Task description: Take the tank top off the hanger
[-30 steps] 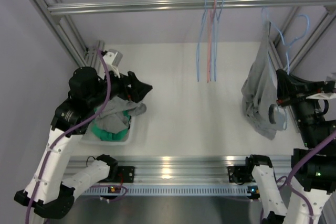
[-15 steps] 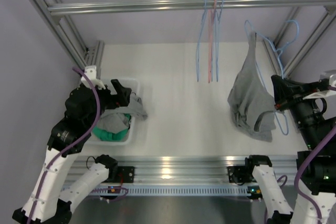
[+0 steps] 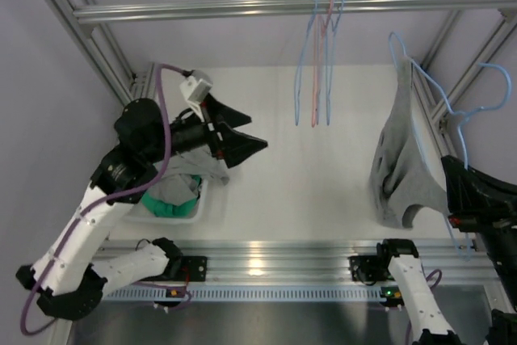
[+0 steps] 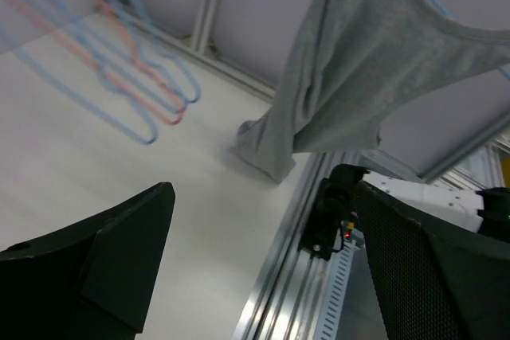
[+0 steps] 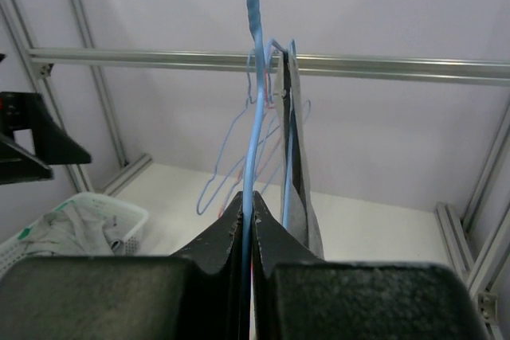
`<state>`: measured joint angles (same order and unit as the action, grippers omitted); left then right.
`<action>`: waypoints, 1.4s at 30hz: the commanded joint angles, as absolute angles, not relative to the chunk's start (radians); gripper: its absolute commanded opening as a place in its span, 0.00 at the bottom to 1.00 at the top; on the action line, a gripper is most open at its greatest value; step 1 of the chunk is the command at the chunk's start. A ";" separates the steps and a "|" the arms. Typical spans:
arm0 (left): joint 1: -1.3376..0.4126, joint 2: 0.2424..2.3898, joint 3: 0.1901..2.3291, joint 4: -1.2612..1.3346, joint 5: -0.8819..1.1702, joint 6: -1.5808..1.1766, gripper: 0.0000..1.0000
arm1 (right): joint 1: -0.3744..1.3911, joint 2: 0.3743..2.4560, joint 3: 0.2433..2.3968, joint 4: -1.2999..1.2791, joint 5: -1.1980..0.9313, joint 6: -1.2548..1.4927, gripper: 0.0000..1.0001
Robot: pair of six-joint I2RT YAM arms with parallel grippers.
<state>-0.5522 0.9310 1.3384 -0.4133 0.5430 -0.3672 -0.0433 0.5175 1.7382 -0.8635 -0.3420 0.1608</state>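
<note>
Tank top [image 3: 400, 163] hangs on blue hanger [image 5: 253, 5] pinched by right fingers [image 5: 219, 236], left fingers [image 4: 119, 252] spread.

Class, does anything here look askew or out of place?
The grey tank top hangs bunched and lopsided on a blue hanger that the right gripper holds off the rail. A grey garment spills over the basket rim.

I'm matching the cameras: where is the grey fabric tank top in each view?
Top external: grey fabric tank top at right, draped on the blue wire hanger.
Left wrist: tank top upper right, hanging.
Right wrist: centre, edge-on, just right of that hanger, which the right tool pinches.
Shared landmark: bare blue and pink wire hangers on the metal rail.
</note>
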 commanded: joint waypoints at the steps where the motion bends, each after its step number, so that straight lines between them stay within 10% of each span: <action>1: -0.851 1.084 1.459 -0.258 0.441 -0.276 0.99 | -0.011 0.522 1.764 -0.948 -0.379 0.183 0.00; 9: -1.112 1.374 1.762 -0.189 0.075 -0.103 0.94 | 0.037 0.503 1.723 -0.973 -0.410 0.195 0.00; 27: -1.121 1.684 2.037 -0.166 -0.043 -0.081 0.69 | 0.098 0.508 1.706 -0.969 -0.430 0.164 0.00; 34: -1.121 1.677 2.019 -0.167 -0.066 -0.084 0.00 | 0.121 0.503 1.686 -0.973 -0.373 0.143 0.00; 42: -1.121 1.571 1.927 -0.167 -0.297 -0.120 0.00 | 0.188 0.540 1.672 -1.020 -0.353 0.048 0.00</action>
<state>-1.1213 1.6646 1.9472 -0.2264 -0.1326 -0.0933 0.1429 0.5110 1.6627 -1.0008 -0.3714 0.1101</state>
